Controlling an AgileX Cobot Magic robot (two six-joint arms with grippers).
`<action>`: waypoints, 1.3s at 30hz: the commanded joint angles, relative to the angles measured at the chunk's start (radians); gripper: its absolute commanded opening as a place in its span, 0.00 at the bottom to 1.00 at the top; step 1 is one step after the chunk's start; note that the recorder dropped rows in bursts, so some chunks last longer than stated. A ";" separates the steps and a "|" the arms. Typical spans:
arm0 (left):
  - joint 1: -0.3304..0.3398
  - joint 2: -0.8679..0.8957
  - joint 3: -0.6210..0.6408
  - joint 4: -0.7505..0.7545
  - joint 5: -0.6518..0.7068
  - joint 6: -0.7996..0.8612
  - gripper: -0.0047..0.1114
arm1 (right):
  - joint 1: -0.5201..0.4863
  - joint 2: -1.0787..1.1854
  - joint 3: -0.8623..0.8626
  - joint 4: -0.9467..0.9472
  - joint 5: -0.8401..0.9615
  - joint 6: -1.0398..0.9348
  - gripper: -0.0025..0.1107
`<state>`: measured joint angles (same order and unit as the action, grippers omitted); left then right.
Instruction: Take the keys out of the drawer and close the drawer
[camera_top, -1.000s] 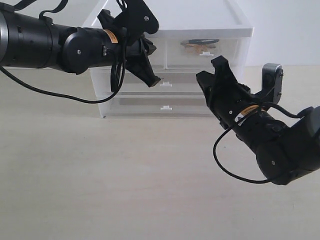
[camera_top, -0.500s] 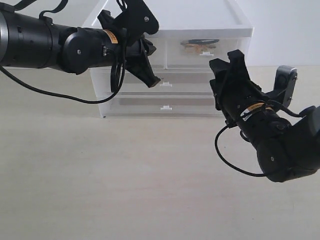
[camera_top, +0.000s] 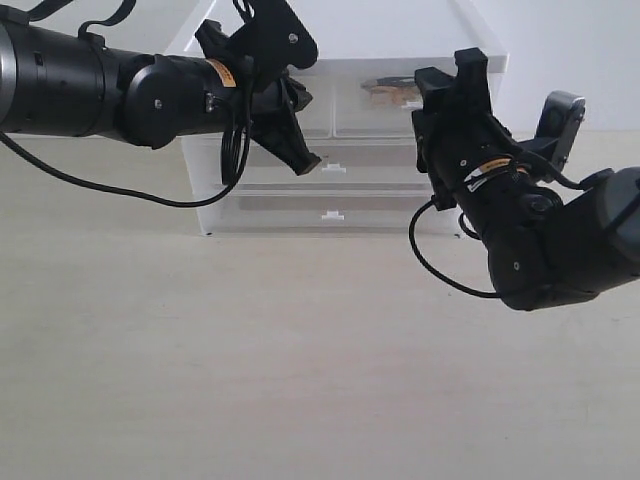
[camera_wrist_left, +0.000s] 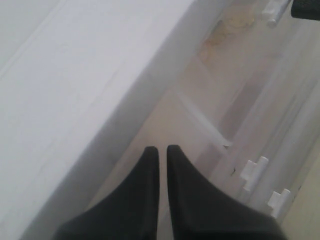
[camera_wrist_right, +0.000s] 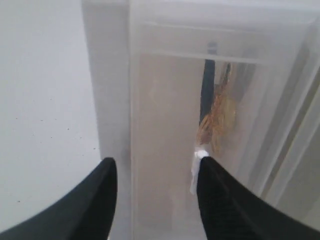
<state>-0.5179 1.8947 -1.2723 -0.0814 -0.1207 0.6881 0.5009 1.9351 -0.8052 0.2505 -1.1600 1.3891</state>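
Note:
The drawer (camera_top: 365, 112), the right one of the unit's top pair, sits level with its neighbour's front. Through its clear front show the keys (camera_top: 388, 93), gold rings with a black strap. My right gripper (camera_top: 450, 78) is open, right in front of this drawer. In the right wrist view the drawer front (camera_wrist_right: 165, 115) fills the gap between the fingers of the right gripper (camera_wrist_right: 156, 167). The white tab handle (camera_wrist_right: 196, 172) lies beside one fingertip (camera_wrist_right: 206, 167), and the keys (camera_wrist_right: 218, 117) lie behind it. My left gripper (camera_top: 303, 158) (camera_wrist_left: 162, 150) is shut on nothing, in front of the top left drawer.
The white drawer unit (camera_top: 330, 40) stands at the back of the beige table (camera_top: 250, 350). Below the top pair are two full-width drawers with white tab handles (camera_top: 332, 168) (camera_top: 331, 215). The left arm (camera_top: 90, 85) crosses in front of the unit's left side.
My right gripper has risen to the front of the top right drawer. The left arm has not moved.

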 joint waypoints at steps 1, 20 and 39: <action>-0.002 -0.003 -0.008 -0.008 -0.006 -0.004 0.08 | -0.003 -0.007 -0.013 0.002 0.052 -0.004 0.42; -0.002 -0.003 -0.008 -0.008 -0.002 -0.004 0.08 | -0.003 -0.007 -0.092 0.016 0.153 -0.027 0.34; -0.002 -0.003 -0.008 -0.008 -0.002 -0.004 0.08 | -0.003 -0.007 -0.092 0.029 0.210 -0.079 0.02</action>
<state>-0.5179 1.8947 -1.2723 -0.0814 -0.1207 0.6881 0.5009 1.9351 -0.8881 0.2802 -0.9398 1.3476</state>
